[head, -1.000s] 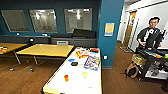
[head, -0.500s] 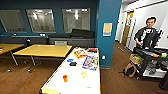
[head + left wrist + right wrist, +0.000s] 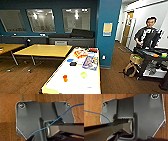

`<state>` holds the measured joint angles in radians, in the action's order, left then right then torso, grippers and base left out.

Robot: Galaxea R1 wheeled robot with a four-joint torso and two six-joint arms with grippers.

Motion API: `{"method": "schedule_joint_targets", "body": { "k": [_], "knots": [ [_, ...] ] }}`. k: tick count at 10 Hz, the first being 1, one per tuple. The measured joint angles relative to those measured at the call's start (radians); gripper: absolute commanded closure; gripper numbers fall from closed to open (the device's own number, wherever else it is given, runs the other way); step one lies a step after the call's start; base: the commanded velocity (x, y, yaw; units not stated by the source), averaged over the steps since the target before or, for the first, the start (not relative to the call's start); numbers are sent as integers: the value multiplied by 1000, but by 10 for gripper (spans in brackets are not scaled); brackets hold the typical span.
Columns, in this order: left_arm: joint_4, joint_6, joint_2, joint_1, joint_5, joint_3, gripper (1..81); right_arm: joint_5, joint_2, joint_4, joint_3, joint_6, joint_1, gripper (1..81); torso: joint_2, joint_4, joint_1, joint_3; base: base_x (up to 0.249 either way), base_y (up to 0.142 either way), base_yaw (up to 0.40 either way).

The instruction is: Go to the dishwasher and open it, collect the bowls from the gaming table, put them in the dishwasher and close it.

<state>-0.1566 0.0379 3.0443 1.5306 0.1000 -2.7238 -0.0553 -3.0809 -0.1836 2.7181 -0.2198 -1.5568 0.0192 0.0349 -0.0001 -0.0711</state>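
White-topped, yellow-edged long rectangular gaming table (image 3: 57, 86) stands directly ahead of the robot in the head view, its near end at the lower edge of that view. On this tabletop a small round blue bowl (image 3: 70, 60) lies toward the far half on the left, and a small round yellow-green bowl (image 3: 83, 74) lies nearer, right of centre. A small orange object (image 3: 65, 78) stands left of the yellow-green bowl, apart from it. A dark object (image 3: 73, 64) lies just beside the blue bowl. Colourful flat boxes (image 3: 90, 62) occupy the far right part. A plain yellow-wood table (image 3: 45, 50) stands to the left. A person (image 3: 147, 35) stands at the right behind a dark cart (image 3: 150, 53). Both wrist views look down on brown wood flooring (image 3: 7, 119). Left and right tool state: cannot tell.
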Motion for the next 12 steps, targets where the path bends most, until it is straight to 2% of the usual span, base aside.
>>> {"method": "schedule_joint_targets", "body": {
  "k": [12],
  "knots": [
    [0,0,3,1,1,0,10,1,-3,0,0,-4,0,10,0,0,0,0,0,103,0]
  ]
}}
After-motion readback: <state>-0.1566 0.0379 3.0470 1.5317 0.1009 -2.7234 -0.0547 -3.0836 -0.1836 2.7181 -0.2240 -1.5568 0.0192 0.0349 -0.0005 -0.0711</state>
